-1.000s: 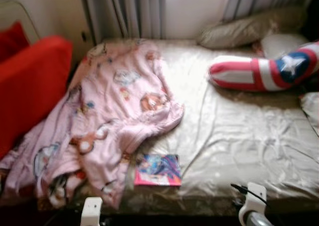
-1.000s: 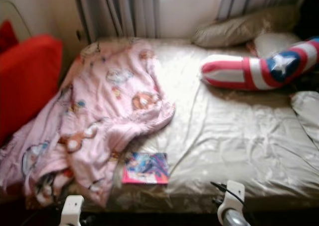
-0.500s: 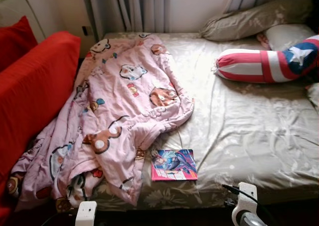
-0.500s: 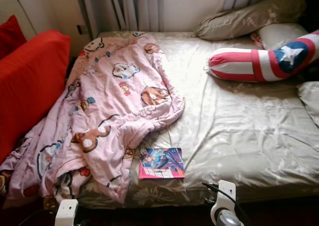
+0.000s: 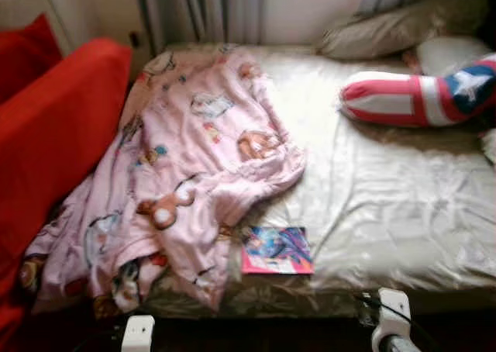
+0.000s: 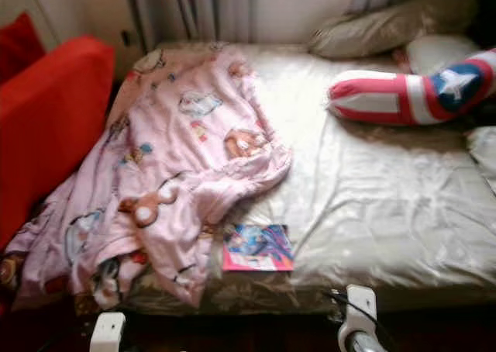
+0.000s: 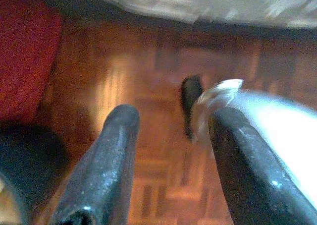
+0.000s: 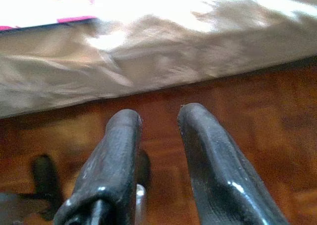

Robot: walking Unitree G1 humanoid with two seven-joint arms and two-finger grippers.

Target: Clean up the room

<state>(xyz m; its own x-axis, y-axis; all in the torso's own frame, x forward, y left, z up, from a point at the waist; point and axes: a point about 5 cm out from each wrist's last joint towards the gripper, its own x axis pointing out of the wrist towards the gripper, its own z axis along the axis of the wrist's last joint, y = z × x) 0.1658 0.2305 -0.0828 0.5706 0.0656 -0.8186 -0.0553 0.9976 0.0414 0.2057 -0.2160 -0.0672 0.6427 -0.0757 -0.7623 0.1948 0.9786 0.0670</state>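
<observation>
bed (image 5: 403, 205) | pink blanket (image 5: 178, 174) rumpled | book (image 5: 277, 250) near edge | parquet floor (image 7: 148, 150)

1. Both arms hang low, with just their white wrist parts visible at the bottom edge of the head views.
2. The left wrist (image 5: 138, 333) sits low on the robot's left side.
3. The right wrist (image 5: 391, 321) sits low on its right side, with a black cable running across it.
4. The left claw (image 7: 171, 155) has its two black fingers spread well apart, with nothing between them.
5. The right claw (image 8: 158, 150) has its fingers closer together, a narrow gap between them, holding nothing.
</observation>
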